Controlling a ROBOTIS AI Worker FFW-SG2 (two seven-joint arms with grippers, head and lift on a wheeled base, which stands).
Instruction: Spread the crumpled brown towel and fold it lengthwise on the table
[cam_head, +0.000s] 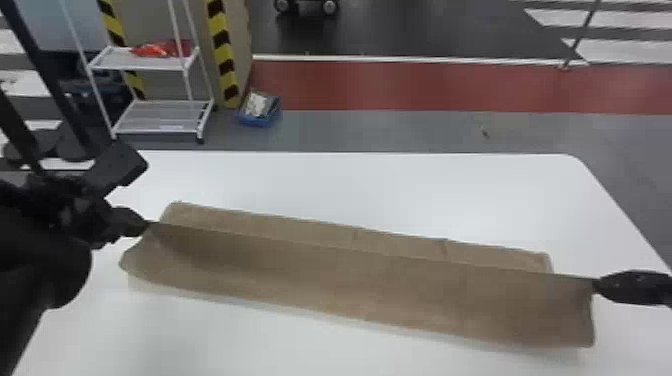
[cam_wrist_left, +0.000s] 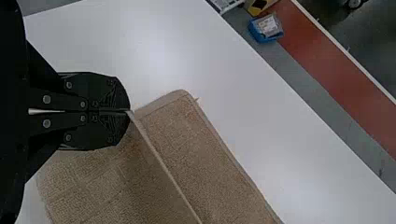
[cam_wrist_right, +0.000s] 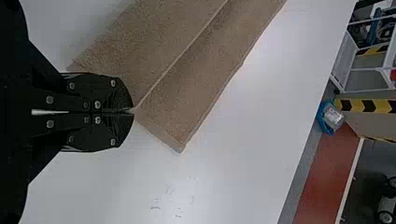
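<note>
Near nine o'clock in the head view, the left gripper (cam_head: 144, 228) pinches the towel (cam_head: 370, 282); near four, the right gripper (cam_head: 598, 284) grasps it too.

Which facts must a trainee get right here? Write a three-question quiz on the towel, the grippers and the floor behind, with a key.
1. Where do the left gripper and right gripper pinch the brown towel? a) both at its middle; b) near opposite ends of its raised ridge; c) both at one corner.
2. True or false: the towel is crumpled into a ball.
3. Fill in: beyond the table, the small floor box is ____.

Key: 1 b; 2 false; 3 blue.
</note>
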